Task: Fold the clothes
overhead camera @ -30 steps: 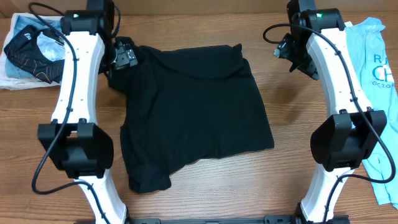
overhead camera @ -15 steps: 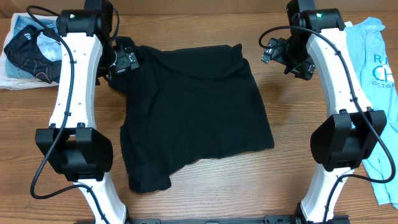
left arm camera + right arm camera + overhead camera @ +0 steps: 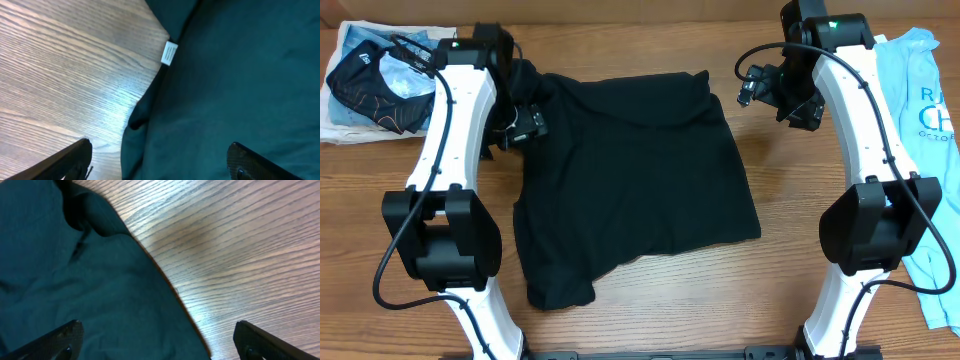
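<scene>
Wood-grain table carries everything, so read it from your left: the left gripper hangs, fingers apart, over the edge of the black T-shirt near its white label. Close too shallow and you may pinch one layer, or only wood. The shirt lies rumpled mid-table, between the two grippers. The right gripper, also spread and empty, sits beside its far right corner; uneven lifts would likely skew the fold.

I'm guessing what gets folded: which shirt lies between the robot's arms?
The big plain black T-shirt, spread mid-table. The light blue shirt lies beyond the right arm; the small black garment with orange lines sits beyond the left arm.
</scene>
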